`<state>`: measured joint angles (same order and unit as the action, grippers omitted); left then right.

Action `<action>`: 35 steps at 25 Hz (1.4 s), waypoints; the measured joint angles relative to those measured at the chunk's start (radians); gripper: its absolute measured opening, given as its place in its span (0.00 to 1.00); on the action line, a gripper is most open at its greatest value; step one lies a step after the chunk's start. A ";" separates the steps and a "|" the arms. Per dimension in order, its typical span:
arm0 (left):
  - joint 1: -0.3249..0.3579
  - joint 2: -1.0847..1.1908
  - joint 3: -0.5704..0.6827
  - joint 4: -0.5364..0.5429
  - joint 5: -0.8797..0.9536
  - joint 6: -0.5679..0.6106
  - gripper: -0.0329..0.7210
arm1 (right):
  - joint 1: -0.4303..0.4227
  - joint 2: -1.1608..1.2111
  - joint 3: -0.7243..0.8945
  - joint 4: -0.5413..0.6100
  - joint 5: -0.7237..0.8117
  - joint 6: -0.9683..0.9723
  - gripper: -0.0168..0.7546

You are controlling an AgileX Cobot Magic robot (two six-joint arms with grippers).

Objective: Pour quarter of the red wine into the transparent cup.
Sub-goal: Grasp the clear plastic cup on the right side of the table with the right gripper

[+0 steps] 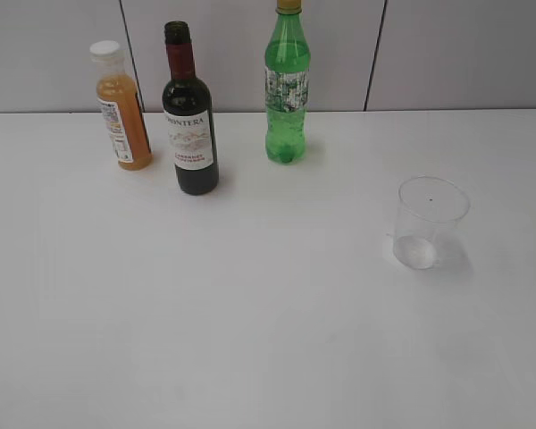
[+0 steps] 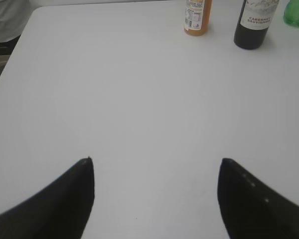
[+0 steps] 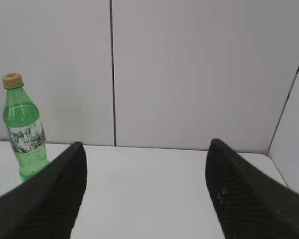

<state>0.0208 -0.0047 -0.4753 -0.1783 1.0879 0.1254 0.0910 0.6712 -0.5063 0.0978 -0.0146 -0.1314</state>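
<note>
The red wine bottle (image 1: 189,116), dark glass with dark red neck foil and a white MONTERA label, stands upright at the back left of the white table (image 1: 250,313). Its lower part shows at the top of the left wrist view (image 2: 253,25). The transparent cup (image 1: 428,223) stands upright and empty at the right. Neither gripper shows in the exterior view. My left gripper (image 2: 156,162) is open and empty over bare table, well short of the bottle. My right gripper (image 3: 145,144) is open and empty, facing the back wall; the cup is out of its view.
An orange juice bottle (image 1: 121,107) with a white cap stands left of the wine; it also shows in the left wrist view (image 2: 197,17). A green soda bottle (image 1: 287,85) stands right of the wine and shows in the right wrist view (image 3: 24,134). Grey wall panels stand behind.
</note>
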 joint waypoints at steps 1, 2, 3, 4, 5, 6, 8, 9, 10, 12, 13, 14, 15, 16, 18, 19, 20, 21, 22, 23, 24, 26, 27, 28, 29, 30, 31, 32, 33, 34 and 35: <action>0.000 0.000 0.000 0.000 0.000 0.001 0.82 | 0.000 0.034 0.003 0.002 -0.036 0.000 0.79; 0.000 0.000 0.000 0.000 0.000 0.000 0.82 | 0.000 0.068 0.005 0.003 -0.069 0.000 0.79; 0.000 0.000 0.000 0.000 0.000 0.001 0.82 | 0.001 0.101 0.006 0.005 -0.100 0.000 0.79; 0.000 0.000 0.000 0.000 0.000 0.000 0.82 | 0.001 0.127 0.007 0.005 -0.121 0.000 0.79; 0.000 0.000 0.000 0.000 0.000 0.001 0.82 | 0.001 0.159 0.008 0.005 -0.143 0.000 0.79; 0.000 0.000 0.000 0.000 0.000 0.002 0.82 | 0.001 0.189 0.008 0.005 -0.167 0.000 0.79; 0.000 0.000 0.000 0.000 0.000 0.002 0.82 | 0.001 0.243 0.008 0.006 -0.217 -0.001 0.79; 0.000 0.000 0.000 0.000 0.000 0.002 0.82 | 0.001 0.274 0.008 0.006 -0.244 0.000 0.79; 0.000 0.000 0.000 0.000 0.000 0.001 0.82 | 0.001 0.305 0.008 0.005 -0.272 0.004 0.79; 0.000 0.000 0.000 0.000 0.000 0.001 0.82 | 0.001 0.362 0.009 -0.006 -0.327 0.046 0.79; 0.000 0.000 0.000 0.000 0.000 0.001 0.82 | 0.001 0.391 0.011 -0.024 -0.363 0.090 0.79; 0.000 0.000 0.000 0.000 0.000 0.002 0.82 | 0.001 0.416 0.019 -0.053 -0.397 0.131 0.79; 0.000 0.000 0.000 0.000 0.000 0.000 0.82 | 0.001 0.445 0.028 -0.091 -0.438 0.186 0.79; 0.000 0.000 0.000 0.000 0.000 0.000 0.82 | 0.001 0.472 0.038 -0.126 -0.478 0.227 0.79; 0.000 0.000 0.000 0.000 0.000 0.001 0.82 | 0.001 0.515 0.071 -0.178 -0.526 0.273 0.79; 0.000 0.000 0.000 0.000 0.000 -0.001 0.82 | 0.001 0.535 0.089 -0.189 -0.543 0.287 0.79; 0.000 0.000 0.000 0.000 0.000 0.000 0.82 | 0.001 0.550 0.114 -0.197 -0.559 0.294 0.79; 0.000 0.000 0.000 0.000 0.000 0.002 0.82 | 0.001 0.560 0.142 -0.201 -0.576 0.301 0.79; 0.000 0.000 0.000 0.000 0.000 0.002 0.82 | 0.001 0.569 0.172 -0.204 -0.603 0.304 0.79; 0.000 0.000 0.000 0.000 0.000 0.000 0.82 | 0.001 0.574 0.196 -0.209 -0.633 0.307 0.79; 0.000 0.000 0.000 0.000 0.000 0.000 0.82 | 0.001 0.575 0.225 -0.223 -0.668 0.308 0.79; 0.000 0.000 0.000 0.000 0.000 0.002 0.82 | 0.001 0.575 0.273 -0.261 -0.737 0.309 0.78; 0.000 0.000 0.000 0.000 0.000 0.001 0.82 | 0.001 0.575 0.295 -0.286 -0.763 0.310 0.78; 0.000 0.000 0.000 0.000 0.000 0.000 0.82 | 0.001 0.575 0.316 -0.310 -0.779 0.310 0.78; 0.000 0.000 0.000 0.000 0.000 0.002 0.82 | 0.001 0.575 0.347 -0.339 -0.803 0.310 0.78; 0.000 0.000 0.000 0.000 0.000 0.002 0.82 | 0.001 0.575 0.347 -0.339 -0.803 0.310 0.78; 0.000 0.000 0.000 0.000 0.000 0.002 0.82 | 0.001 0.575 0.357 -0.347 -0.816 0.310 0.78; 0.000 0.000 0.000 0.000 0.000 0.001 0.82 | 0.001 0.575 0.359 -0.353 -0.819 0.310 0.78; 0.000 0.000 0.000 0.000 0.000 0.001 0.82 | 0.001 0.575 0.359 -0.357 -0.823 0.310 0.78; 0.000 0.000 0.000 0.000 0.000 0.002 0.82 | 0.001 0.575 0.359 -0.361 -0.823 0.310 0.79; 0.000 0.000 0.000 0.000 0.000 0.001 0.82 | 0.001 0.577 0.359 -0.366 -0.823 0.310 0.79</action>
<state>0.0208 -0.0047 -0.4753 -0.1783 1.0879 0.1265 0.0919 1.2483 -0.1470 -0.2680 -0.8373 0.1789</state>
